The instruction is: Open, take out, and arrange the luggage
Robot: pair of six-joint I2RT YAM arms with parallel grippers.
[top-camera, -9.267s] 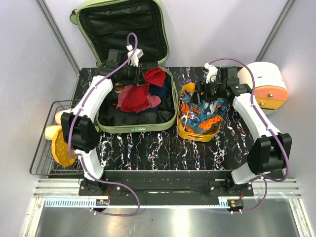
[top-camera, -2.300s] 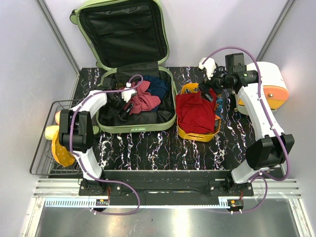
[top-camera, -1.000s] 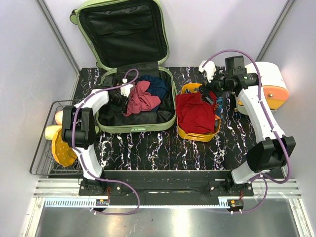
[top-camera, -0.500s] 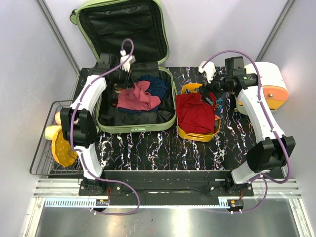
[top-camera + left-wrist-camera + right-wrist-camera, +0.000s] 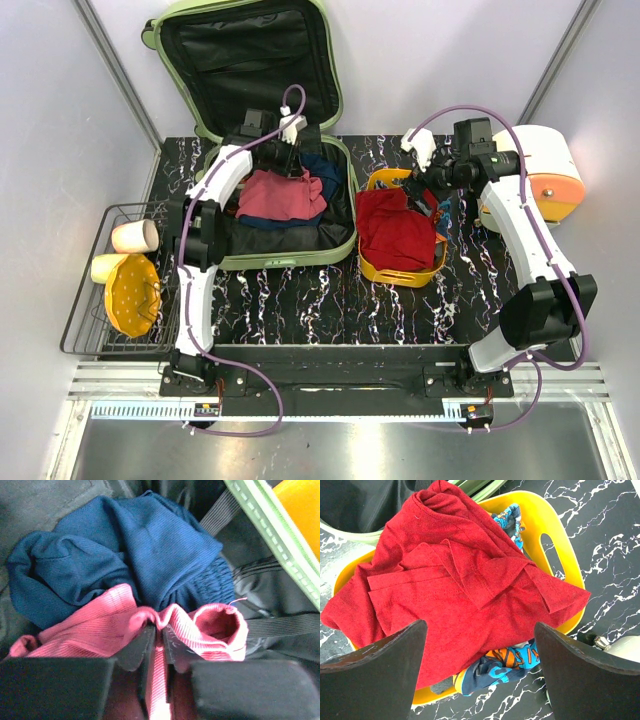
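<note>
Left claw clenches a pink garment, half hidden behind its fingers; right claw gapes empty.

The luggage lies open on the surface's far left, garments inside; the tray sits just right of it, a wire basket left.

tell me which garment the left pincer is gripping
The pink ribbed garment, clamped in the left pincer; the blue garment lies loose, the red garment is in the yellow tray.

White arm links, black joints, looping purple cables, black claw fingers
</note>
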